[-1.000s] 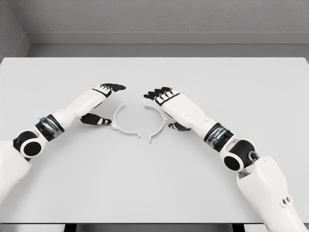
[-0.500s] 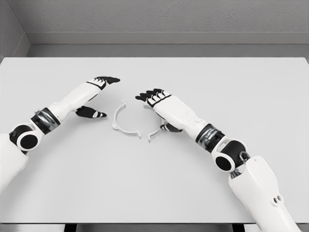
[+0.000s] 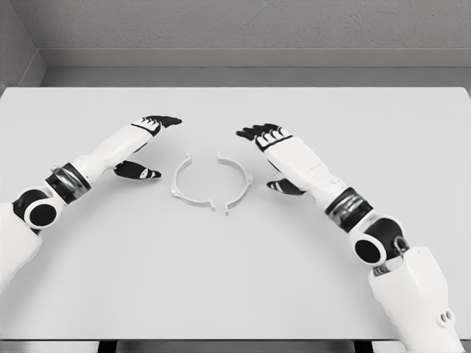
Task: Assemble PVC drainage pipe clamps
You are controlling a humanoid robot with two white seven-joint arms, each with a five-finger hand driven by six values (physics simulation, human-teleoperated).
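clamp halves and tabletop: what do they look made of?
Left clamp half and right clamp half: thin white curved bands with small end tabs, matte, likely moulded plastic. Table: flat, uniform pale grey, no grain or glare; laminate or painted board, cannot tell from a render.

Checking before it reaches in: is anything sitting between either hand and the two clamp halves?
Nothing visible. Bare table separates the left hand from the left clamp half and the right hand from the right clamp half.
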